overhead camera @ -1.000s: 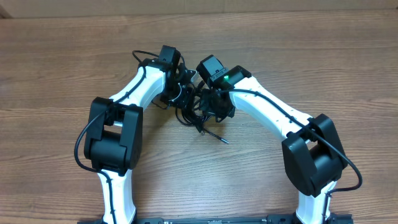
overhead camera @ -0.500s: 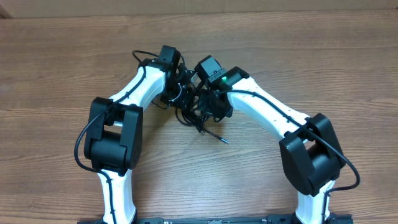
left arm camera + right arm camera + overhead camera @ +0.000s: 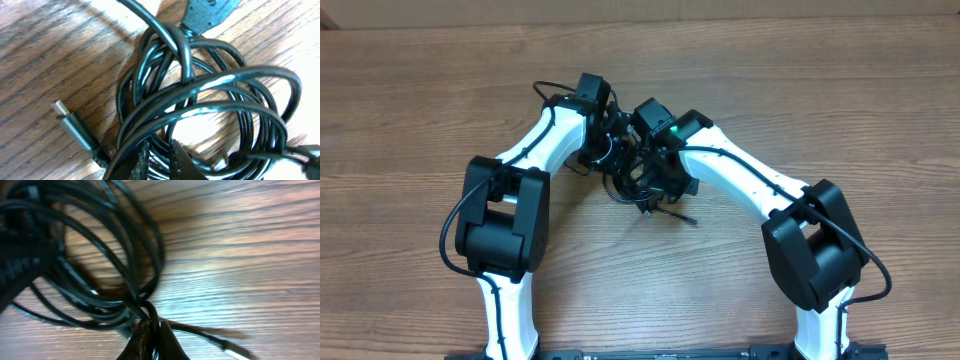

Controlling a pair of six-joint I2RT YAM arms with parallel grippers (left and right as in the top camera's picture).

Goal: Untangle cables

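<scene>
The cables (image 3: 634,182) form a black tangled bundle on the wooden table between my two wrists. One loose end with a plug (image 3: 686,218) trails out to the lower right. My left gripper (image 3: 614,152) comes in from the bundle's upper left. In the left wrist view the left gripper (image 3: 159,159) is slightly open around several strands of the coil (image 3: 215,95), and a silver-tipped plug (image 3: 67,120) lies on the wood. My right gripper (image 3: 656,176) is at the bundle's right side. In the right wrist view the right gripper (image 3: 156,340) pinches a single strand where it leaves the loops (image 3: 100,265).
The brown wooden table (image 3: 840,90) extends on all sides of the bundle. Both white arms with black joints (image 3: 500,215) (image 3: 815,250) arch in from the near edge. A second, dark connector (image 3: 207,12) shows at the top of the left wrist view.
The right gripper has closed on a strand and has lowered slightly. The loose plug end has shifted slightly right. The left arm has not moved.
</scene>
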